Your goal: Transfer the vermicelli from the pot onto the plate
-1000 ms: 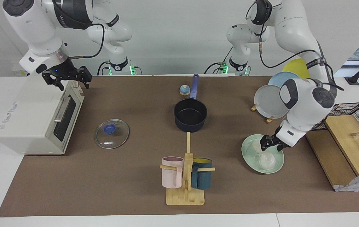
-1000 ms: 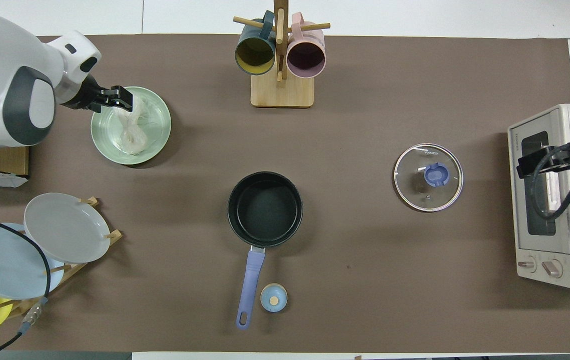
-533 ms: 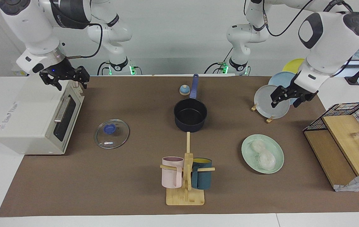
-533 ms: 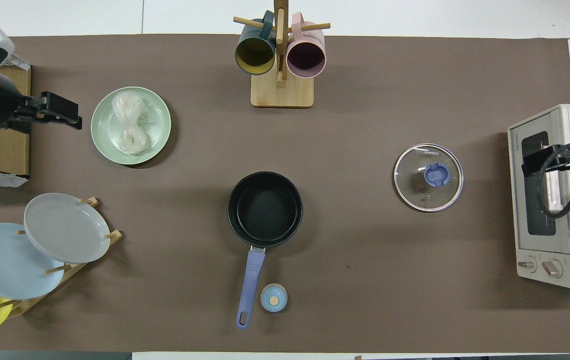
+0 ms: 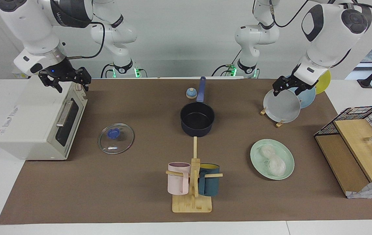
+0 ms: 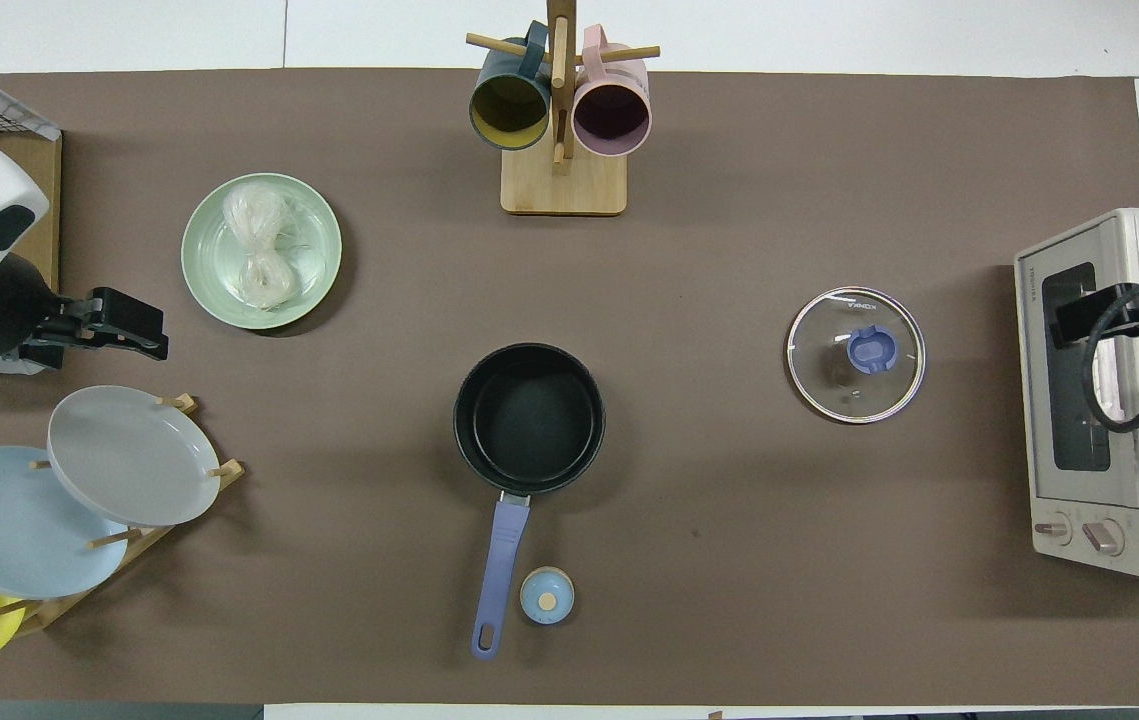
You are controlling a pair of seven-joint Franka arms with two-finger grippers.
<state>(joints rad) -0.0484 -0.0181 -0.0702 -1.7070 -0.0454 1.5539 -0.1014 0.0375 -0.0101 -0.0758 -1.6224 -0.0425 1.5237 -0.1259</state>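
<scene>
Two vermicelli nests [image 5: 272,160] [image 6: 259,248] in clear wrap lie side by side on the mint-green plate [image 5: 289,167] [image 6: 321,232], toward the left arm's end of the table. The navy pot [image 5: 197,119] [image 6: 529,418] stands at the table's middle with a bare black inside, its blue handle pointing toward the robots. My left gripper [image 5: 287,91] [image 6: 154,340] is open and empty, up in the air over the plate rack. My right gripper [image 5: 71,86] [image 6: 1069,325] is open and empty and waits over the toaster oven.
A rack [image 5: 282,106] [image 6: 129,455] holds grey, light blue and yellow plates. A glass lid [image 5: 116,138] [image 6: 856,355] lies beside the toaster oven [image 5: 39,120] [image 6: 1109,400]. A mug stand [image 5: 192,182] [image 6: 561,110] stands farther out than the pot. A small blue knob [image 5: 191,93] lies by the pot's handle.
My left gripper let go of the vermicelli on the mint-green plate, rose, and moved to over the plate rack. The right gripper shifted only slightly over the oven.
</scene>
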